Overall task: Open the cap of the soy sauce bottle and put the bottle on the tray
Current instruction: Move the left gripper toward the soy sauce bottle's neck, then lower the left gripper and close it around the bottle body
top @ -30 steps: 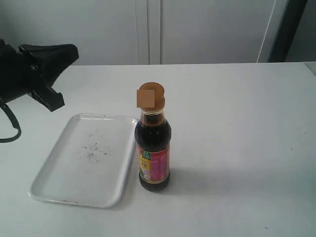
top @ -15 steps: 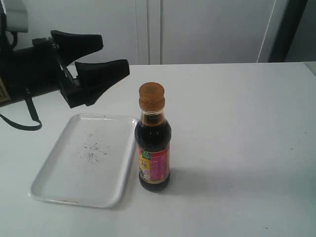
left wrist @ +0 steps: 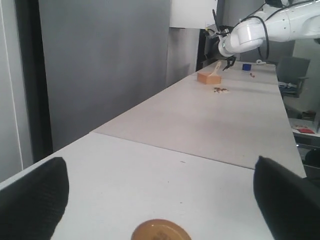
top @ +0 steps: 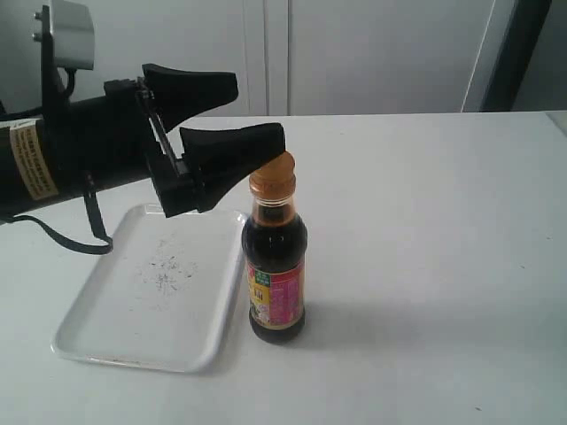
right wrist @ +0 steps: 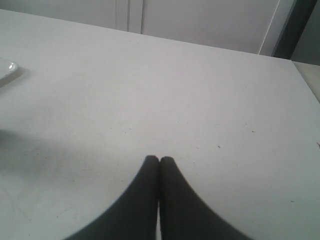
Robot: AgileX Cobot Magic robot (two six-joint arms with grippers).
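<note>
Soy sauce bottle [top: 276,266]: stands upright on the white desk [top: 425,248], near the middle of the exterior view, just beside the right long edge of the tray; whether it touches the rim cannot be told. Dark liquid fills it up to the neck, and the pink-red and yellow label faces the camera.
Cap [top: 272,173]: orange-brown, sitting closed on the bottle's neck. In the left wrist view its round top [left wrist: 161,231] shows low between the two black fingertips.
Tray [top: 97,332]: white, lying flat on the desk to the left of the bottle, with dark speckles in its middle and nothing on it.
Left gripper [top: 248,111]: reaches in from the left at cap height, jaws spread wide and holding nothing. One fingertip [top: 261,140] is just beside the cap on its near-left side; contact cannot be told. The other finger is higher and farther back.
Right gripper [right wrist: 159,161]: seen only in its own wrist view, jaws pressed together with nothing between them, above bare desk.
</note>
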